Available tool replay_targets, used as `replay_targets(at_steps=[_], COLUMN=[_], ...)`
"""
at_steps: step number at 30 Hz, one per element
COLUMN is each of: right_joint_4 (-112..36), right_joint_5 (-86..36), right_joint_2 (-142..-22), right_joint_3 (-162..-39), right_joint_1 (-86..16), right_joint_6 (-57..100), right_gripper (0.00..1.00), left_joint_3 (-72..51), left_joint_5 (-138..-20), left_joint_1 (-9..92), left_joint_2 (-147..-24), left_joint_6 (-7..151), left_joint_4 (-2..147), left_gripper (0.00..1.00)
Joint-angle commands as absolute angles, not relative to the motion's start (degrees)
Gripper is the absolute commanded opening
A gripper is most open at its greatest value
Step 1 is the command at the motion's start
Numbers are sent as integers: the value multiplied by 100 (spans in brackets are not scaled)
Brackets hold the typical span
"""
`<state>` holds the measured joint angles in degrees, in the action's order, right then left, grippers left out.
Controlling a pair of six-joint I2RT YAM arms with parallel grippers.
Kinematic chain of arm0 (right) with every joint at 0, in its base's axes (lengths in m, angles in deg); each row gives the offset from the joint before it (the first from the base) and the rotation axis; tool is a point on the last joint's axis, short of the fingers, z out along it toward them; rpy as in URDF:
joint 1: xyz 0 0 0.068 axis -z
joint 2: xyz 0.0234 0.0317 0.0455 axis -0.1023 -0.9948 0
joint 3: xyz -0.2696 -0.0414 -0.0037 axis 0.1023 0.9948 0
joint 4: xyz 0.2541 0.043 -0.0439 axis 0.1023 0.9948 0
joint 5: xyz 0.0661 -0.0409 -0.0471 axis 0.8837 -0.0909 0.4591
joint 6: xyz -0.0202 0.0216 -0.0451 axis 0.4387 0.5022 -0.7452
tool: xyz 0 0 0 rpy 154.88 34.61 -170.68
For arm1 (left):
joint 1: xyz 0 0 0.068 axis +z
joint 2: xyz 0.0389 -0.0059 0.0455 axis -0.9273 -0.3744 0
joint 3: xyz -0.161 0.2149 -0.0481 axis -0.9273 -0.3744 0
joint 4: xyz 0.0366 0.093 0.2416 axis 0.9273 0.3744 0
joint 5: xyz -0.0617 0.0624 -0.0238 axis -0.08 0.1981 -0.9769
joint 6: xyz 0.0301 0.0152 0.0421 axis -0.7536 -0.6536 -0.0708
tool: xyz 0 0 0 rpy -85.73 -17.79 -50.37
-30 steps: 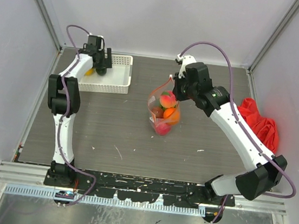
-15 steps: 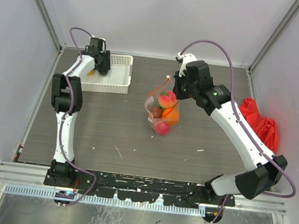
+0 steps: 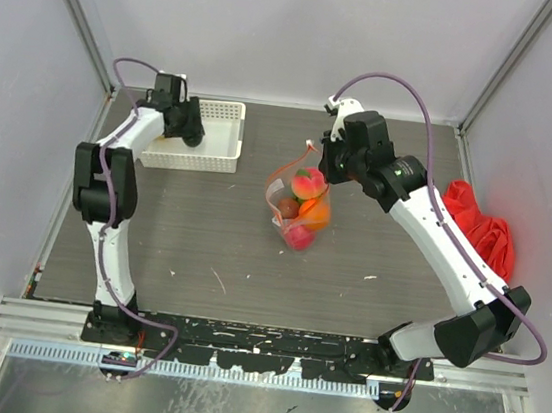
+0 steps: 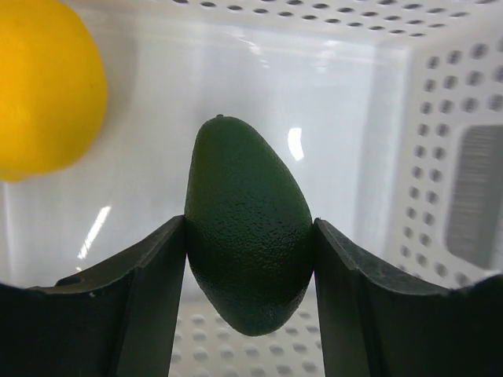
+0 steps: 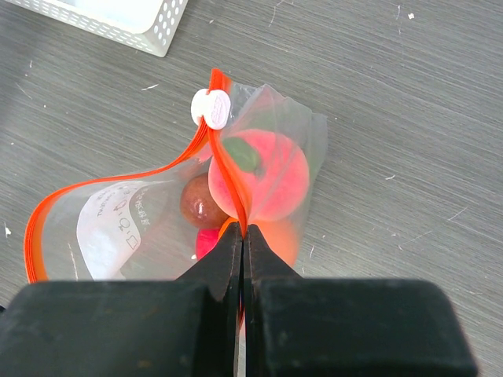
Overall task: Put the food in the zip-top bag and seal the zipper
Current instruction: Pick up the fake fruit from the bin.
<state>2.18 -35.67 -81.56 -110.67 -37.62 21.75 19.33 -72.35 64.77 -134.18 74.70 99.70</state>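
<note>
grey wood-grain table. left gripper is closed partway on dark green fruit, inside white basket, yellow fruit at 10 o'clock. right gripper is pinched shut on zipper, zip-top bag mouth gaping toward 9 o'clock. fruit should be lifted clear of basket wall.

Pebbled matt dark green fruit, glossy perforated white plastic basket, clear thin plastic bag, wood-grained grey table.
</note>
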Motion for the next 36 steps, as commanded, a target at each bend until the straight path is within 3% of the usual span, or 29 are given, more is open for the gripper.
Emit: replay_targets(at_steps=[1,17,36], right_joint_4=[-3,-211,-294], right_joint_5=[-3584,-3544,-3553], right_joint_2=[-7987,-7921,-7947], right_joint_3=[-11390,-11213,-11152], right_joint_1=[-3751,-3751,-3751], right_joint_6=[2235,2316,2365], right_gripper=[0,0,0], left_joint_3=[1369,-304,-1048], left_joint_5=[-7908,-8464,-8173], left_joint_1=[6459,5572,3838], left_joint_2=[-12216,-9844,-7747], left_joint_6=[8073,8740,8720], left_joint_4=[9292,8835,8750], left_gripper=[25,24,22])
